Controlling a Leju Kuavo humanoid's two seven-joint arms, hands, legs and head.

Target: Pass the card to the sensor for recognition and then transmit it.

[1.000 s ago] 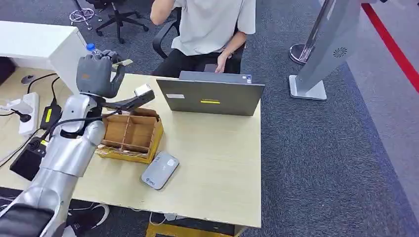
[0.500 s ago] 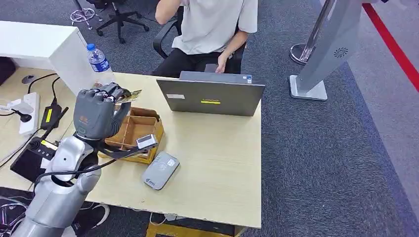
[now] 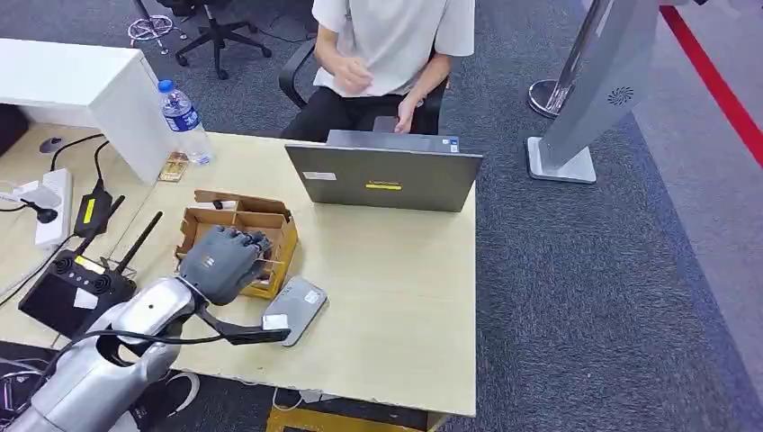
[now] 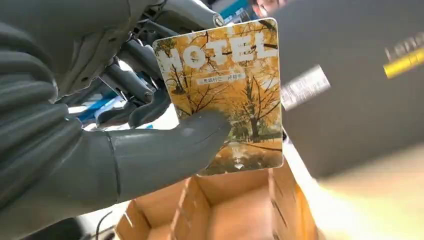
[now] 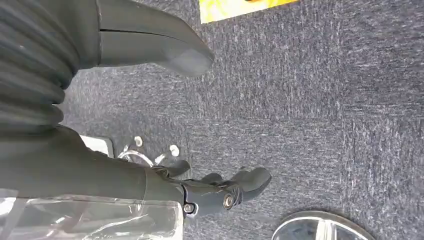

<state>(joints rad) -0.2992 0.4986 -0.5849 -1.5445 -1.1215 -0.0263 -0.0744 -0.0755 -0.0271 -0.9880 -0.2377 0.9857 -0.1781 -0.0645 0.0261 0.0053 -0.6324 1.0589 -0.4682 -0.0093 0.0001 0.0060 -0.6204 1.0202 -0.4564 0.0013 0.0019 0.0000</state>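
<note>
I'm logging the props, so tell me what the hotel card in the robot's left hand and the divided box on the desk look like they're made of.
The card, pinched by the left hand, looks like stiff plastic with a smooth printed face: flat, rounded corners, a crisp autumn-tree photo. Laminated paper can't be ruled out.

The box looks like plain brown cardboard, matte, with thin folded dividers and raw edges.

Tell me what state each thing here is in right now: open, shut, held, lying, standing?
Card: held, pinched by the left hand above the cardboard box.
Cardboard box: open, flaps up, on the table.
Sensor: lying flat on the table beside the box.
Laptop: open, its lid's back toward the robot.
Water bottle: standing upright, capped.
Right hand: holding nothing, hanging over the carpet.
</note>
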